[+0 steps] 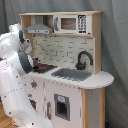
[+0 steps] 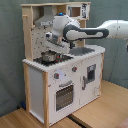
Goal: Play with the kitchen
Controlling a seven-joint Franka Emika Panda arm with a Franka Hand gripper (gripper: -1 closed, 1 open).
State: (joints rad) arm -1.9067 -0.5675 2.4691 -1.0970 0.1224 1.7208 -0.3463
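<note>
Gripper (image 2: 51, 42) hangs just above a pot (image 2: 48, 56) on the kitchen (image 2: 65, 75) hob (image 2: 54, 59). Whether its fingers are spread, I cannot tell.

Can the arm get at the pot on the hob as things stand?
Probably yes. In the second exterior view the arm reaches over the counter, its end hanging just above the pot on the hob, with nothing between them.

No legible text, labels or numbers on kitchen (image 1: 70, 75); microwave keypad marks unreadable.
</note>
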